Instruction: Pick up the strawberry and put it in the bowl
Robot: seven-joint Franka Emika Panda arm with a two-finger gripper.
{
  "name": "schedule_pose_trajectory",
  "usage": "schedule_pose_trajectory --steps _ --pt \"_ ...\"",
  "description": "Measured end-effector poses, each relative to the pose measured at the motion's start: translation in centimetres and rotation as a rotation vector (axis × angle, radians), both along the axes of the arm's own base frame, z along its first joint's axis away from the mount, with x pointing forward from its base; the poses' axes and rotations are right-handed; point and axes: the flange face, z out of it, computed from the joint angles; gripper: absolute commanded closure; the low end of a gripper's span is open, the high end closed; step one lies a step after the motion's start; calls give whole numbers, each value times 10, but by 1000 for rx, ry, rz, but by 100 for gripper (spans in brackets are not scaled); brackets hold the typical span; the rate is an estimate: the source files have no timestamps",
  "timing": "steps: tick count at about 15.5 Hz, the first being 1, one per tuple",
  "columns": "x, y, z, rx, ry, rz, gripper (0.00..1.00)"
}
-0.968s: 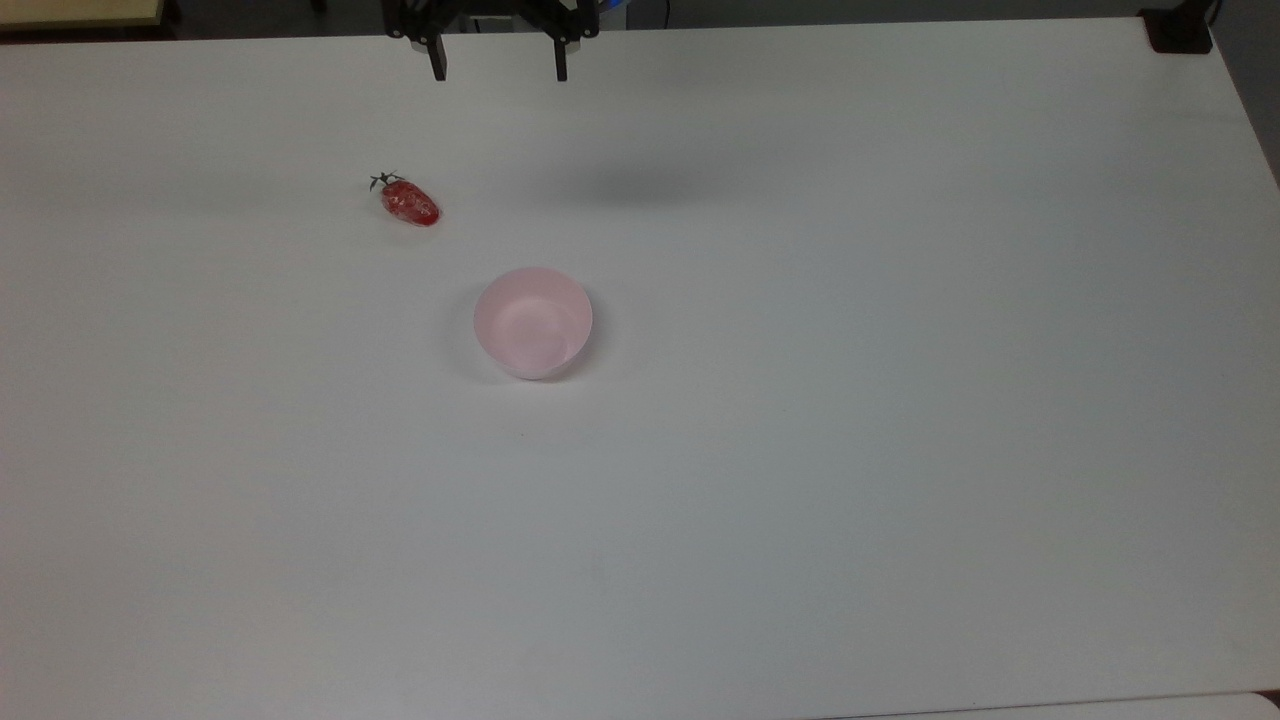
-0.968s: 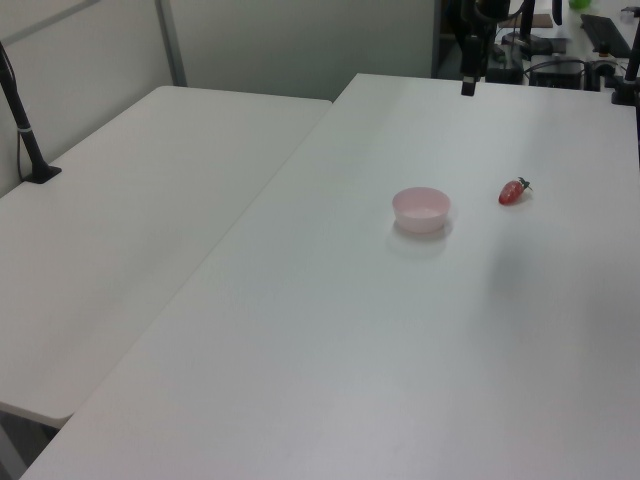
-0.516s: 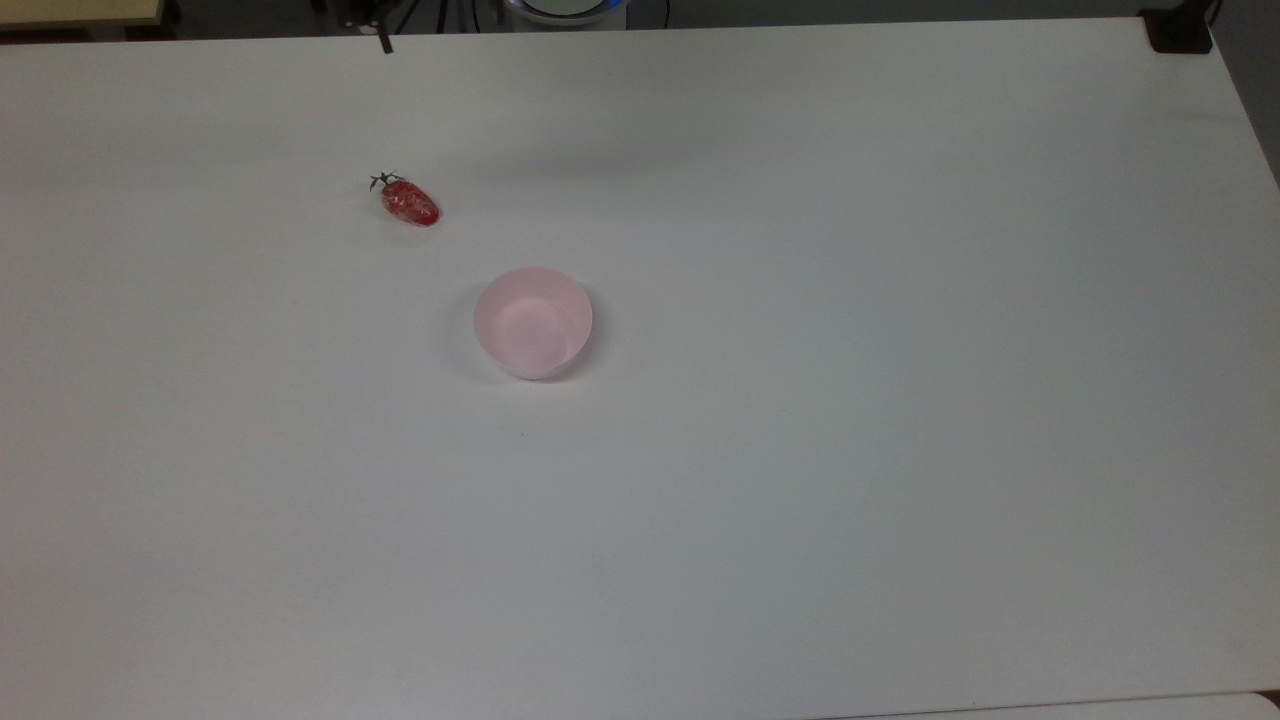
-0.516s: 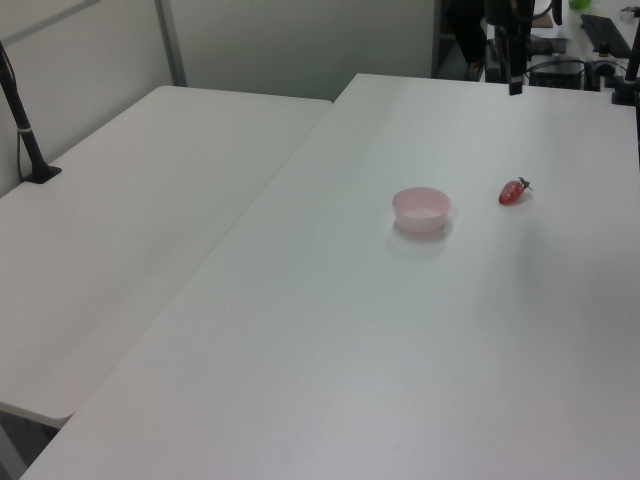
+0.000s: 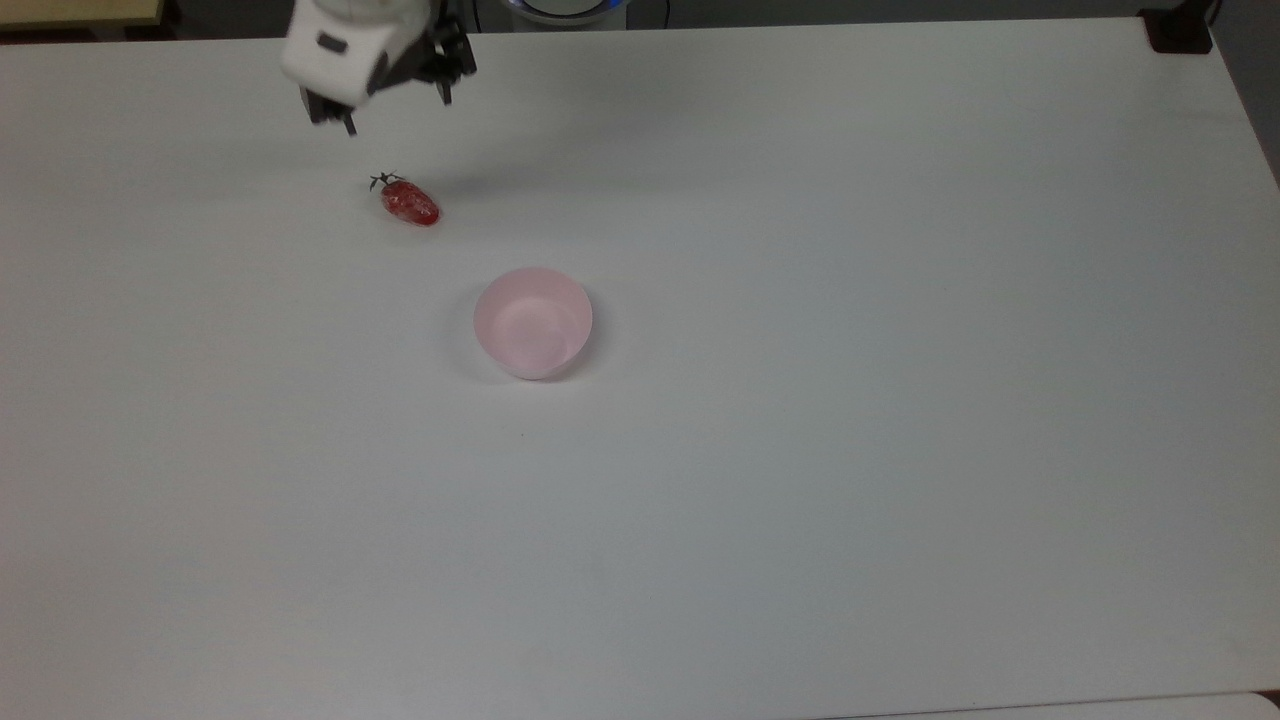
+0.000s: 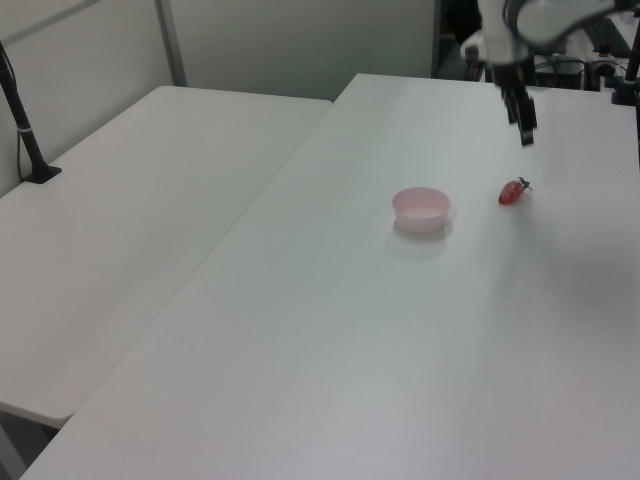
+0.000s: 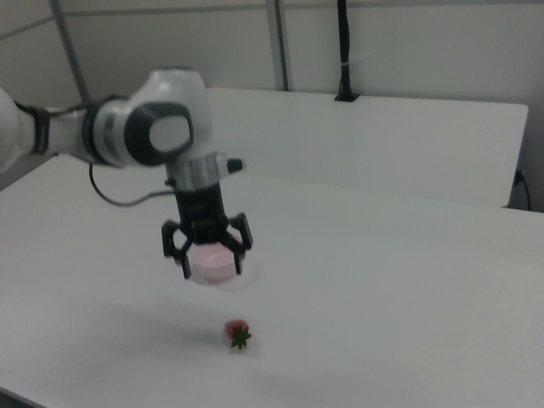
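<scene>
Moved: since a second ago I've swung the arm across toward the fruit; strawberry and bowl sit exactly where they were.
Claw: gripper (image 7: 211,265) hangs above the table (image 5: 900,400), fingers spread wide and holding nothing, so the fruit can fit between them once I drop down.
Strawberry: strawberry (image 5: 409,202) lies on its side on the table, leafy stem pointing to the top view's upper left, just short of the claw's line.
Bowl: bowl (image 5: 533,322) stands upright near the fruit, not touching it, empty.
Judgement: I'm mid-approach; centring and descent remain.
</scene>
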Motion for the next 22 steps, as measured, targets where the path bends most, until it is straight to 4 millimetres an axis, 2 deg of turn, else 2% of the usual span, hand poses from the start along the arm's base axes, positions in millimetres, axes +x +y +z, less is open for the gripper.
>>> schedule_pose_trajectory --steps 4,7,9,12,14,15,17,19,22 --pt "5 1 -77 -21 39 80 7" --pt "12 2 -104 -18 50 92 12" --pt "14 2 -114 -16 53 96 24" --pt "14 0 -119 -24 63 102 30" --pt "14 -1 -123 -27 72 104 54" --pt "14 -2 -126 -26 77 102 60" --pt "13 -4 -129 -26 83 99 63" --pt "13 -7 -130 -34 86 103 77" --pt "13 -8 -129 -40 86 105 79"
